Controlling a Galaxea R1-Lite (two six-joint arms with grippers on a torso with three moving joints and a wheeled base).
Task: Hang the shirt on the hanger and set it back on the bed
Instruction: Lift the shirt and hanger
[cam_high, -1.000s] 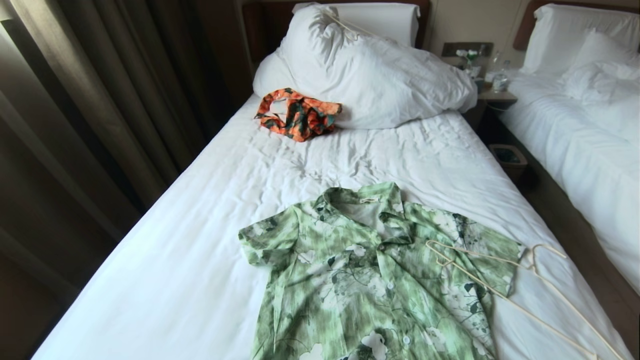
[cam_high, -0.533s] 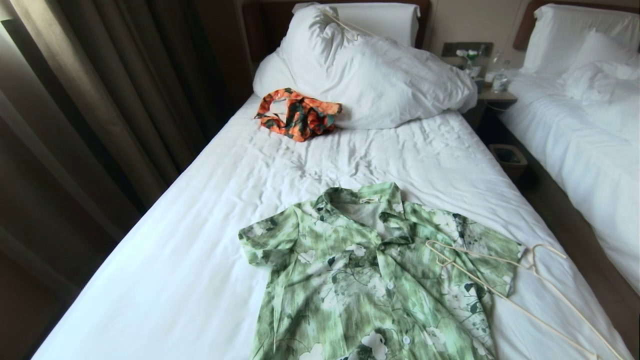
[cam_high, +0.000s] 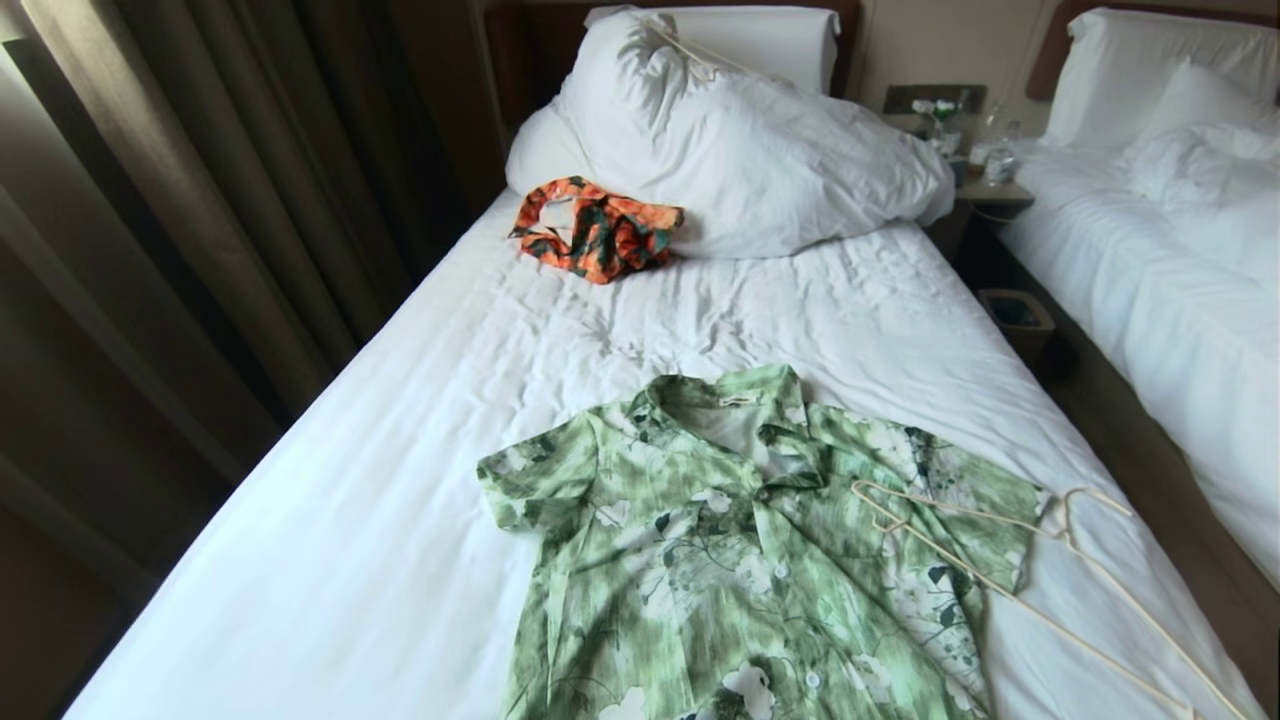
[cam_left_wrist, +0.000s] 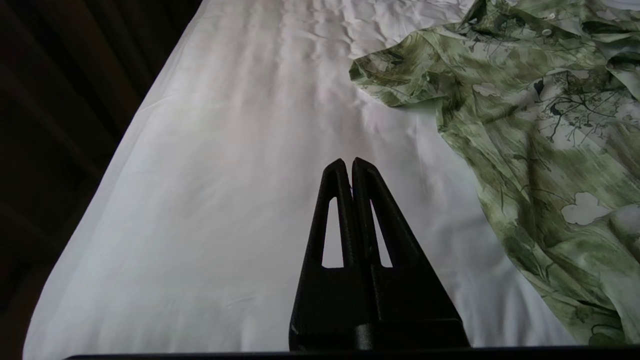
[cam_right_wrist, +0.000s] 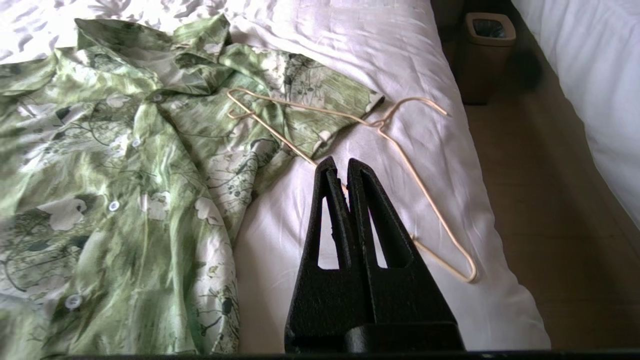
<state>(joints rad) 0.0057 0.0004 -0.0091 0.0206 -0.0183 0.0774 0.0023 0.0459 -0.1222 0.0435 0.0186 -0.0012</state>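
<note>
Both grippers hang empty above the bed (cam_high: 400, 480), fingers pressed together. Ahead of the right gripper (cam_right_wrist: 341, 162) the hanger (cam_right_wrist: 400, 150) lies partly across the shirt (cam_right_wrist: 125, 165) sleeve. The left gripper (cam_left_wrist: 348, 162) points over bare sheet, the shirt off to one side.

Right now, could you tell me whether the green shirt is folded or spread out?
Spread out: the shirt lies flat on the bed, sleeves outstretched.
</note>
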